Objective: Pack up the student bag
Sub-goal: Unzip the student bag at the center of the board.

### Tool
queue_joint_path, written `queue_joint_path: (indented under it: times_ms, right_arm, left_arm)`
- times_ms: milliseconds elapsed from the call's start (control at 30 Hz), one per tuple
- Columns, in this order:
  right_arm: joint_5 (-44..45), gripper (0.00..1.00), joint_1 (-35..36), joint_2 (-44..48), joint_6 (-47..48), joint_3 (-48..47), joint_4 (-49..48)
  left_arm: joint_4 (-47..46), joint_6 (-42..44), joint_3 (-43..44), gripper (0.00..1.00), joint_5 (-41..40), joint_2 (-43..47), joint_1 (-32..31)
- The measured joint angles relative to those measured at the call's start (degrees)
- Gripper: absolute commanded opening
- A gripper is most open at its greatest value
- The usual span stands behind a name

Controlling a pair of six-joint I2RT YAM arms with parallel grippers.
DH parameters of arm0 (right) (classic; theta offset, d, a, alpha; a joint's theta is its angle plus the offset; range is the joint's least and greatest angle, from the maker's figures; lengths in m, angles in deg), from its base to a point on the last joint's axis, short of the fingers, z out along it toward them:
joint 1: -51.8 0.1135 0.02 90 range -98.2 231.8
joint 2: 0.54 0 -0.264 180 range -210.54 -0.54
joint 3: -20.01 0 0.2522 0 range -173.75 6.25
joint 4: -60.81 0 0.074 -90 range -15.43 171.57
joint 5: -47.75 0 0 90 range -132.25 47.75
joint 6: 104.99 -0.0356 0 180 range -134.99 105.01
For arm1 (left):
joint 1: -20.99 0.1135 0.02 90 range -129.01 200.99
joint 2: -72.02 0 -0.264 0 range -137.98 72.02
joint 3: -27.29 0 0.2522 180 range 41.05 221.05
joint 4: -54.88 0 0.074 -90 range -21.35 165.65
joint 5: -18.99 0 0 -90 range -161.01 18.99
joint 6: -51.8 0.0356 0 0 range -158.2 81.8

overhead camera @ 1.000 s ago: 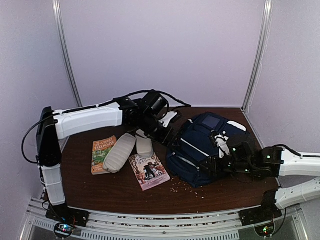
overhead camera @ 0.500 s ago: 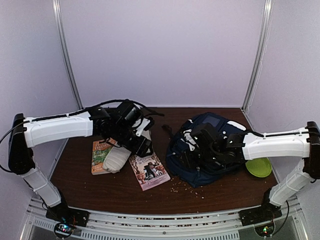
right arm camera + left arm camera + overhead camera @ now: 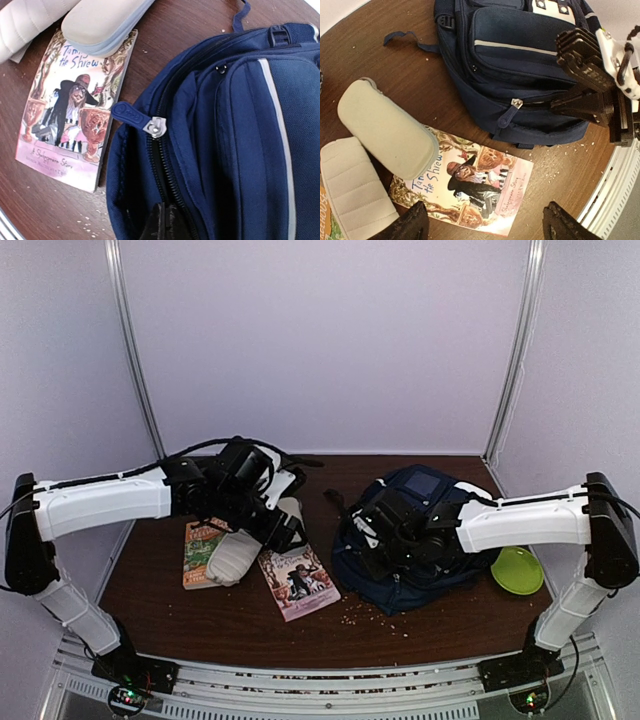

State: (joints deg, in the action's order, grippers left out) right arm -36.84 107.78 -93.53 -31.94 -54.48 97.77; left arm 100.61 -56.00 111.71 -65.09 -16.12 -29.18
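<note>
The student bag (image 3: 430,540), navy with white stripes, lies at the right of the table, also seen in the left wrist view (image 3: 520,65) and the right wrist view (image 3: 240,125). Its main zipper is partly open, with the blue zipper pull (image 3: 130,116) near the top of the gap. My right gripper (image 3: 373,546) is shut, its black fingertips (image 3: 167,222) together against the zipper teeth; whether fabric is pinched does not show. My left gripper (image 3: 487,227) hangs open above a picture book about a shrew (image 3: 470,185), touching nothing.
A pale grey hard case (image 3: 385,135) rests partly on the picture book (image 3: 298,583), with a quilted white pouch (image 3: 352,195) beside it. A green book (image 3: 203,545) lies farther left. A green bowl (image 3: 517,570) sits right of the bag. Crumbs dot the wood (image 3: 365,615).
My left arm has drawn back from the bag to above the picture book, jaws wider. My right arm swung left across the bag and shut at the zipper, uncovering the green bowl.
</note>
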Motion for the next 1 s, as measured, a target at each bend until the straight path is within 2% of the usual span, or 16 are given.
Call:
queue_joint_path:
  times_ms: [133,467,733,1000]
  right_arm:
    - [-0.2,0.0,0.0,1.6,0.7,1.5,-0.3]
    - [-1.5,0.0,1.1,16.6,-1.2,13.8,-0.1]
    - [-1.7,0.0,1.5,23.1,-5.9,21.1,-2.0]
    - [-1.7,0.0,1.5,26.0,-9.4,24.4,-4.7]
  left_arm:
    - [-1.5,2.0,2.2,0.8,3.8,-3.9,0.0]
    - [-3.3,3.7,12.2,0.75,11.3,-16.9,-0.4]
    - [-2.4,6.1,21.3,0.77,10.8,-23.5,-6.6]
    - [-2.3,8.1,24.5,0.73,10.5,-28.9,-11.2]
